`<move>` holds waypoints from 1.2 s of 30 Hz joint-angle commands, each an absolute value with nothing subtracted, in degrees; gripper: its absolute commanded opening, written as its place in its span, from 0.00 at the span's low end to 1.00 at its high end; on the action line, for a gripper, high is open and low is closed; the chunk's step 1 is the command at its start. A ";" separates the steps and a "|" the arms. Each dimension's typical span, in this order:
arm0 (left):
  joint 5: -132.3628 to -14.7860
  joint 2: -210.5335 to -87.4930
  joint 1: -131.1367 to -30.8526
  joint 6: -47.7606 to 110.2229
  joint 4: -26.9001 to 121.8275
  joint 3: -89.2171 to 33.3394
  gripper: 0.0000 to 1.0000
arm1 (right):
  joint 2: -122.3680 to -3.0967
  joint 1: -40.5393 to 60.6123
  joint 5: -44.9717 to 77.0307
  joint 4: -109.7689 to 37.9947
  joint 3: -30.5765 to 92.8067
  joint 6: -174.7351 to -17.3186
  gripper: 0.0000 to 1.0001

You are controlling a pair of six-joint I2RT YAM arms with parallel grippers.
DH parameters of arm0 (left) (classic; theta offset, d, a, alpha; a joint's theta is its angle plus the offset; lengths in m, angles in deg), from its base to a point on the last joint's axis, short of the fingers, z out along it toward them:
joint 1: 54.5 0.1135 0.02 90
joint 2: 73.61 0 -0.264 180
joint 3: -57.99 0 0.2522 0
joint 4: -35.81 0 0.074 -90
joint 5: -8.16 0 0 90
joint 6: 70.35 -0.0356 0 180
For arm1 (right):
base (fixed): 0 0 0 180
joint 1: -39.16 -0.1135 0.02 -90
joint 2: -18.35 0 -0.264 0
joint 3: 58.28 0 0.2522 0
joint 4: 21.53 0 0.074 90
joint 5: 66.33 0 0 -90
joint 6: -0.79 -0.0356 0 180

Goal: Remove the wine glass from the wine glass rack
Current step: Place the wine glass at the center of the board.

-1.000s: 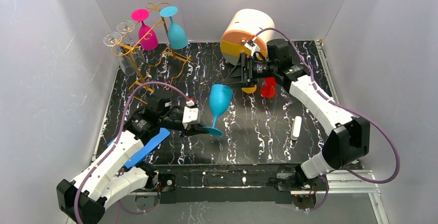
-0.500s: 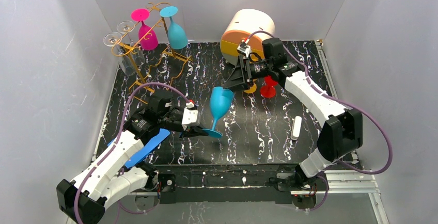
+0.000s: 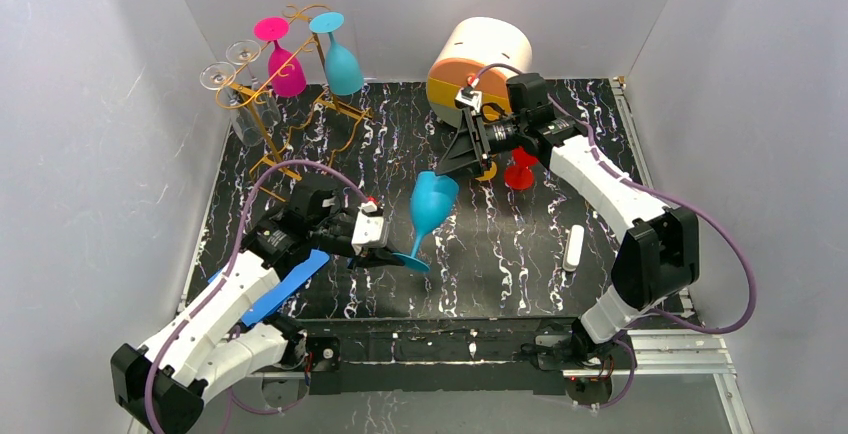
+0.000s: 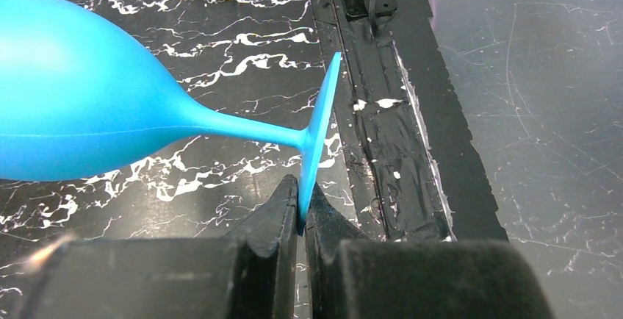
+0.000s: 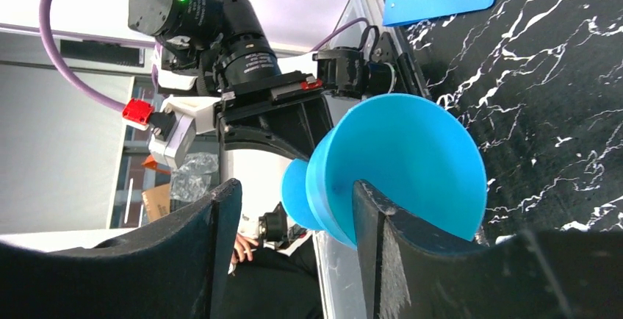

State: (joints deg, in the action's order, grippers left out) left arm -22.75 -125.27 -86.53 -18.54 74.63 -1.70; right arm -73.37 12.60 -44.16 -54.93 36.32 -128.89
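A blue wine glass [image 3: 432, 204] hangs tilted over the black marble table, off the gold wire wine glass rack [image 3: 262, 114] at the back left. My left gripper [image 3: 385, 254] is shut on the edge of the glass's foot [image 4: 314, 135], which stands between the closed fingertips of the left gripper [image 4: 301, 212]. My right gripper [image 3: 450, 166] is at the bowl's mouth. In the right wrist view the right gripper [image 5: 295, 184] is open: one finger [image 5: 375, 216] lies across the bowl's rim [image 5: 411, 157], and the other finger stands apart from the glass.
A pink glass [image 3: 285, 64], a teal glass [image 3: 342, 59] and clear glasses [image 3: 225, 72] hang on the rack. A round cream-and-orange box [image 3: 478, 59] stands at the back, with a red glass [image 3: 519, 171] before it. A white stick [image 3: 574, 247] and a blue flat piece [image 3: 285, 286] lie nearby.
My right gripper has shifted slightly at the glass's bowl and its jaws have narrowed. The left gripper has barely moved, still pinching the foot.
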 commanded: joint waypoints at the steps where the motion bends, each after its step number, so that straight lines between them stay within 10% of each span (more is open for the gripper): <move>1: -20.43 -126.78 -86.66 -20.44 76.47 -4.29 0.00 | -73.99 12.65 -49.98 -55.77 38.55 -128.04 0.63; 26: -22.42 -130.24 -86.66 -23.52 77.78 -7.08 0.00 | -76.48 11.90 -53.65 -65.82 42.06 -120.25 0.37; 36: -22.35 -131.87 -86.66 -24.73 77.78 -7.88 0.00 | -76.71 11.32 -54.68 -65.78 41.65 -119.90 0.44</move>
